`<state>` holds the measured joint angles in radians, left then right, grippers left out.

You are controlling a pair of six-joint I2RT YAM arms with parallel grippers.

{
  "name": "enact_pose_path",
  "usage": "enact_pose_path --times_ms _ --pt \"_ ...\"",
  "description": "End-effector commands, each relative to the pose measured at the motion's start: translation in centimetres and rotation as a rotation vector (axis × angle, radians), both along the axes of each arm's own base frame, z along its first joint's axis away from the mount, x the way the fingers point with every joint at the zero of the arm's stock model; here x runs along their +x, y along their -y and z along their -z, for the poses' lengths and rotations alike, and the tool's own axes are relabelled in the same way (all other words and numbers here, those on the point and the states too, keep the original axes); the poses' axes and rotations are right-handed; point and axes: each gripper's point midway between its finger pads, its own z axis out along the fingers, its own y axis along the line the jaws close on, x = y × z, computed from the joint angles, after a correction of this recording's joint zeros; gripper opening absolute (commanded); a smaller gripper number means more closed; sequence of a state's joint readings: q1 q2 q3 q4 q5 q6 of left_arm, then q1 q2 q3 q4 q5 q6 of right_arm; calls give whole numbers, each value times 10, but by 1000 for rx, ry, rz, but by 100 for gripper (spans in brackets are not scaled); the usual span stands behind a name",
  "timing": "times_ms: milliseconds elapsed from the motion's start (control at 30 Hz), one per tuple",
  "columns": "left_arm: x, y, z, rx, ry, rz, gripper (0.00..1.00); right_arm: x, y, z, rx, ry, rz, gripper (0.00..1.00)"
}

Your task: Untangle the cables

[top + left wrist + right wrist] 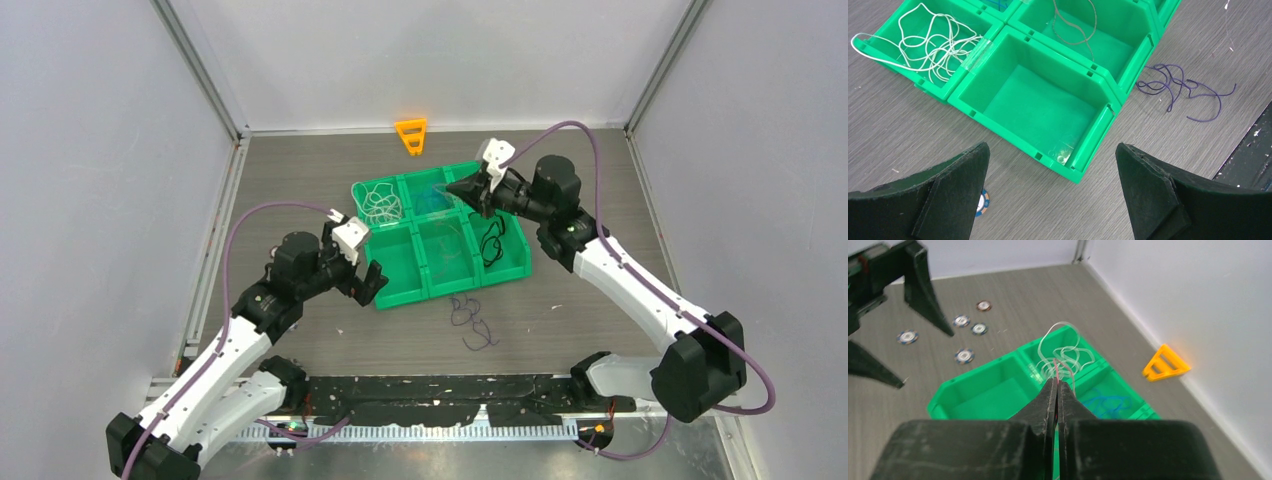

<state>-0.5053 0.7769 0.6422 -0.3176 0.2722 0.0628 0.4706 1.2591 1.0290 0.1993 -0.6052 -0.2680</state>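
Observation:
A green bin tray (400, 290) with several compartments sits mid-table. White cables (381, 205) lie in its back left compartment, blue ones (435, 200) in the back middle, black ones (491, 243) at the front right. Purple cables (470, 320) lie tangled on the table in front of the tray. My right gripper (462, 187) hovers over the back compartments, shut on a thin red cable (1057, 371) that hangs from its tips above the blue cables. My left gripper (368, 283) is open and empty at the tray's front left corner (1075, 175); the compartment (1043, 100) there holds nothing.
An orange triangular piece (411, 135) lies by the back wall. Several small round discs (964, 356) lie on the table left of the tray, one (982, 202) beside my left finger. A thin brownish wire (1073, 30) lies in the front middle compartment. Walls enclose the table.

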Motion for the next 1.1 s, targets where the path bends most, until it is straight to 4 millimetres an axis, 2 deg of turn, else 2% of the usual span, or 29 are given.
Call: enact_pose_path --times_ms 0,133,200,333,533,600,700,733,767,867,1067 --pt "6 2 -10 -27 29 -4 100 -24 -6 15 23 -81 -57 6" --pt "6 2 -9 -28 24 -4 100 -32 -4 53 -1 -189 -54 5" --pt "6 3 -7 -28 17 4 100 -30 -2 82 -38 -244 -36 5" --pt "3 7 -5 -34 3 30 100 -20 -6 122 -98 -339 -25 5" --pt "4 7 -7 -20 8 39 100 -4 -10 163 -199 -452 -9 5" --pt "4 8 -7 -16 10 49 100 -2 -10 171 -227 -470 -13 5" --pt "0 13 -8 -21 5 90 100 -12 -5 186 -291 -518 -24 5" --pt "-1 15 -8 -23 4 107 100 -14 -6 187 -302 -518 -30 5" --pt "-3 17 -9 -25 6 127 100 -19 -3 190 -327 -533 -37 10" --pt "-8 25 -13 -39 13 190 100 -28 -2 182 -344 -541 -69 31" --pt "-22 40 -20 -44 53 348 99 -51 1 127 -293 -472 -124 64"
